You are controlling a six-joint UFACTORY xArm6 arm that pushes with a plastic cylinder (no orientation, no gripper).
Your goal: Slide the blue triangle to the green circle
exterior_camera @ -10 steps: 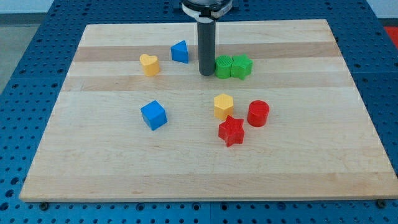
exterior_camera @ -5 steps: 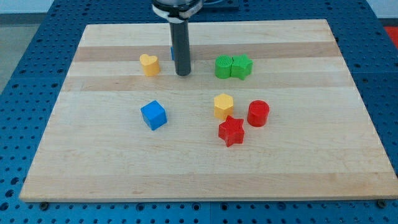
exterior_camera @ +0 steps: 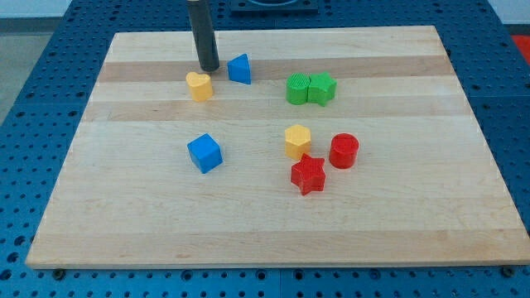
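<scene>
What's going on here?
The rod's tip sits at the view's top left, just left of the blue triangle and above the yellow heart, not clearly touching either. The green circle lies to the right, against the green star. The triangle is not yet at the circle; a rightward push looks likely next.

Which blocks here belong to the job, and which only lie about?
Job: blue triangle, green circle, my tip left of the triangle.
Lying about: green star, yellow heart, blue cube, yellow hexagon, red cylinder, red star.
</scene>
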